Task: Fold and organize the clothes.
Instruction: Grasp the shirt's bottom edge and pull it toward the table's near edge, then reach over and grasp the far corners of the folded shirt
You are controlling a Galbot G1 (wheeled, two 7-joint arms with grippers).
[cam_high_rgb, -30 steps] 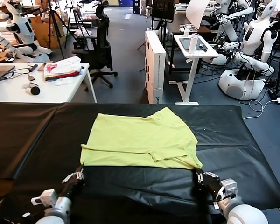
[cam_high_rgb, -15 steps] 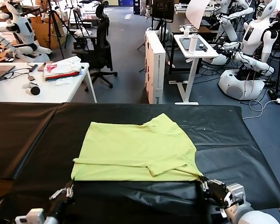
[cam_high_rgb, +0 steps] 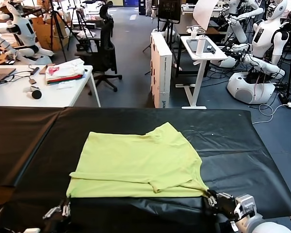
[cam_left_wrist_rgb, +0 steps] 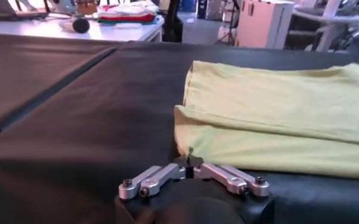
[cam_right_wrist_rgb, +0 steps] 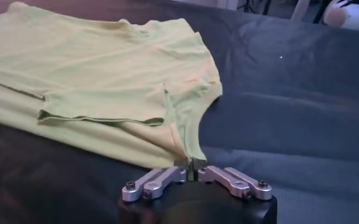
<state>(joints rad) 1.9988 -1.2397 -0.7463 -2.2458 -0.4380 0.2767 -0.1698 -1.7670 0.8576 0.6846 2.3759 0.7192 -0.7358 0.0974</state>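
The T-shirt [cam_high_rgb: 136,162], a lime yellow-green one, lies flat on the black table [cam_high_rgb: 29,141] in front of me, roughly in the middle and close to the near edge. It is folded over on itself: a doubled band runs along its near hem, and one short sleeve lies tucked across the body toward my right. My left gripper [cam_left_wrist_rgb: 191,163] sits at the shirt's near left corner, low over the table. In the left wrist view the fingertips are at a small peak of that corner, and those jaws are opening to release the cloth. My right gripper [cam_right_wrist_rgb: 189,163] is at the near right corner, and its jaws are likewise opening to release a narrow point of fabric where the hem tapers. Beyond the table, to my left, a white desk [cam_high_rgb: 19,92] carries a white-and-pink fabric pile [cam_high_rgb: 65,70], with a black office chair [cam_high_rgb: 104,46] beside it. Other white robots [cam_high_rgb: 266,43] stand farther back on my right.
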